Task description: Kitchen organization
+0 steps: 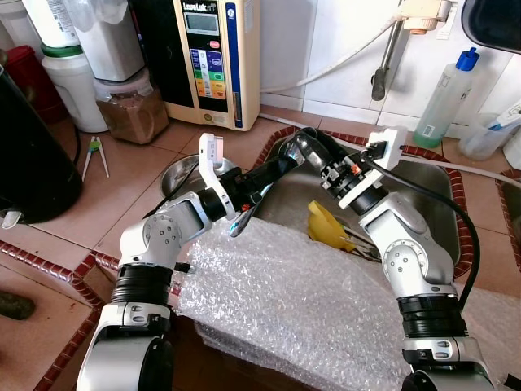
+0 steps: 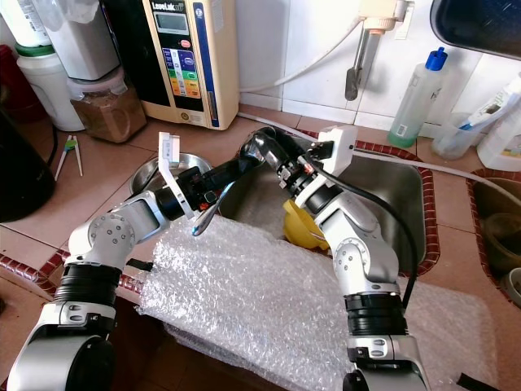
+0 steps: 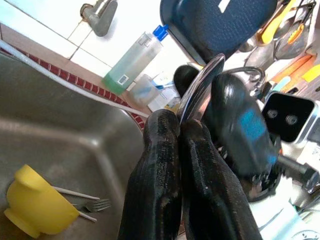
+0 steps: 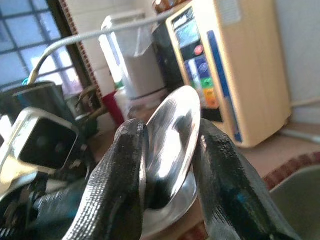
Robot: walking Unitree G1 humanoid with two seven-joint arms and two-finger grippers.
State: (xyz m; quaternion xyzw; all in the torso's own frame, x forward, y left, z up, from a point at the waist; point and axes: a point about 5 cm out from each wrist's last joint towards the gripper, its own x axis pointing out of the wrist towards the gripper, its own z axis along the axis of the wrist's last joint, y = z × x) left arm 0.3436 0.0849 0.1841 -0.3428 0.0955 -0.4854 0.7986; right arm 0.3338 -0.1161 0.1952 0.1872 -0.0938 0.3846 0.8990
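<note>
Head view: two grippers meet on one spoon above the sink

Left eye view: the left gripper and the right gripper come together over the far edge of the steel sink. A metal spoon slants down from the left gripper toward the bubble wrap draped over the counter edge. A yellow bowl lies in the sink with cutlery beside it.

Left wrist view: the left fingers are clenched on the spoon's handle, the right gripper close behind it.

Right wrist view: the right fingers stand on either side of the spoon's bowl, open around it
</note>
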